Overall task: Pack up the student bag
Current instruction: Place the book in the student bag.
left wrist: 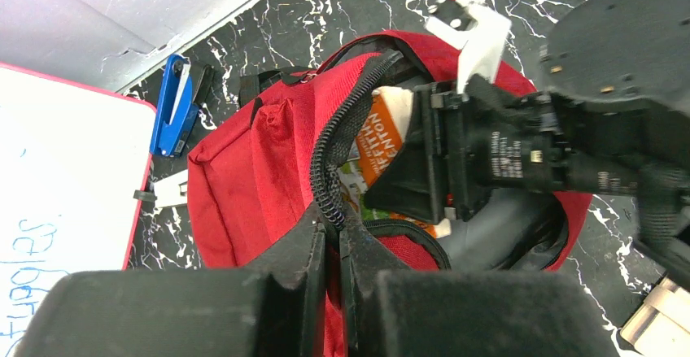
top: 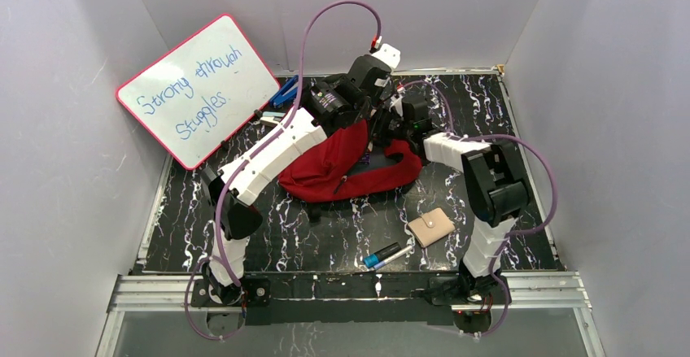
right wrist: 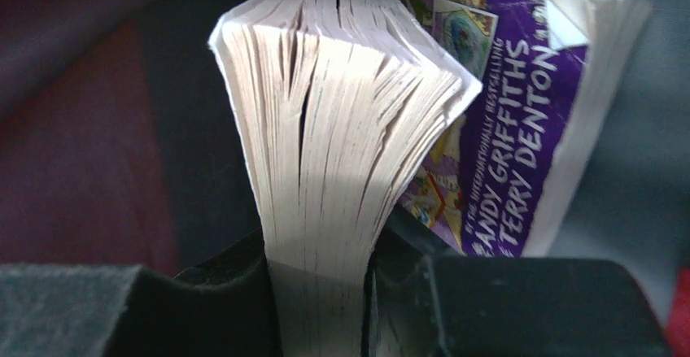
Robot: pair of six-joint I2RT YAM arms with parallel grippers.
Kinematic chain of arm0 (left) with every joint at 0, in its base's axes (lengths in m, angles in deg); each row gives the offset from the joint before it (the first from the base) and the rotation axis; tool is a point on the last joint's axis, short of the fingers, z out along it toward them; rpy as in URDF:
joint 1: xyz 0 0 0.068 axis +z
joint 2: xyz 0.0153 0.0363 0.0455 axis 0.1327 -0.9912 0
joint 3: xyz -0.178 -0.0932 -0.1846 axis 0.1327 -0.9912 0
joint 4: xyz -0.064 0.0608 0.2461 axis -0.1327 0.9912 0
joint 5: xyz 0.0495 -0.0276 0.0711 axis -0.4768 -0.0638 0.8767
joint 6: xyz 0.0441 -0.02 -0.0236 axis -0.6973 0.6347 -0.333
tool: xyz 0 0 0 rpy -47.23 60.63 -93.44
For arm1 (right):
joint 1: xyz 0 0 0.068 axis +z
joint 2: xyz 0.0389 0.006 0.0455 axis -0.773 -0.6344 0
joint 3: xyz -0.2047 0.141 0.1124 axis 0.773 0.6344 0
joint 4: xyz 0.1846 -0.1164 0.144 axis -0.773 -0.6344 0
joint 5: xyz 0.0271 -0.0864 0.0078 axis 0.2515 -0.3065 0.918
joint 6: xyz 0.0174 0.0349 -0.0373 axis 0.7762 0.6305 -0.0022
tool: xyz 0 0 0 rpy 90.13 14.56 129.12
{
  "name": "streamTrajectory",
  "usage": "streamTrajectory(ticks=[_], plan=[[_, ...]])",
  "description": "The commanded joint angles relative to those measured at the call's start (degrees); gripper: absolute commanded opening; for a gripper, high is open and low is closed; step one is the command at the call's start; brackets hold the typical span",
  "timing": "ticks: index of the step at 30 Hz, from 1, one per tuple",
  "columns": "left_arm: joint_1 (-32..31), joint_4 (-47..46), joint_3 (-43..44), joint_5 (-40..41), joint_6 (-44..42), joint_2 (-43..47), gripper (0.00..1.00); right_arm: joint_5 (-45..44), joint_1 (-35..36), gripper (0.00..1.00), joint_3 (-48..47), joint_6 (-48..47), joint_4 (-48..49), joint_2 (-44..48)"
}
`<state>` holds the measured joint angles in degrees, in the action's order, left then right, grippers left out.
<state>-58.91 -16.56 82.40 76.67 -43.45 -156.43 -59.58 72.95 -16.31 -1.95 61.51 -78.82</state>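
Shows the red backpack [top: 342, 166] lying at the far middle of the black marbled desk [top: 325, 243], with its main zipper undone. Catches the left end effector [left wrist: 332, 243] pressed together on the zipper edge at the backpack's mouth. Finds the right end effector [right wrist: 321, 292] inside the opening, pinching a thick paperback [right wrist: 342, 129] by its page edges, beside a purple-covered book [right wrist: 504, 129]. Takes in a beige wallet [top: 430, 227] and markers [top: 386, 254] on the near desk, and a whiteboard [top: 198, 89] propped at far left.
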Motion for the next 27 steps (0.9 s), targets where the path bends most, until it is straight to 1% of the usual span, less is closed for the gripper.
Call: streamTrajectory(ticks=[1,5,10,12,17,20,21,22,23,27], plan=[[0.0,-1.0,2.8,0.9,-0.3,3.1,0.0,-1.1,2.5,0.0,-5.1,2.5,11.8,-2.6],[0.0,-1.0,2.7,1.0,-0.3,3.1,0.0,-1.9,3.7,0.0,-6.2,3.7,13.7,-5.6],[0.0,-1.1,2.4,1.0,-0.3,3.2,0.0,-6.1,4.5,0.0,-6.7,0.3,7.8,-7.0],[0.0,-1.6,1.8,1.1,-0.3,3.5,0.0,-7.8,4.5,0.03,-6.7,-1.2,5.7,-7.3],[-0.1,-2.1,0.1,1.0,-0.3,4.0,0.0,-11.5,4.5,0.18,-7.8,-4.6,0.4,-7.5],[-0.1,-2.4,-0.7,1.1,-0.3,4.2,0.0,-13.0,4.5,0.29,-8.6,-6.1,-2.0,-7.4],[0.0,-2.5,-0.9,1.1,-0.3,4.1,0.0,-13.4,4.5,0.35,-8.9,-6.5,-2.7,-7.2],[-0.1,-2.6,-1.0,1.1,-0.3,4.2,0.0,-13.6,4.5,0.43,-9.1,-7.0,-3.2,-7.1],[-0.1,-2.7,-1.0,1.1,-0.3,4.1,0.0,-14.2,4.6,0.49,-9.2,-7.4,-3.6,-6.9],[0.0,-3.1,-1.6,1.4,-1.9,4.2,0.0,-15.9,4.5,0.65,-9.8,-9.0,-6.2,-6.2]])
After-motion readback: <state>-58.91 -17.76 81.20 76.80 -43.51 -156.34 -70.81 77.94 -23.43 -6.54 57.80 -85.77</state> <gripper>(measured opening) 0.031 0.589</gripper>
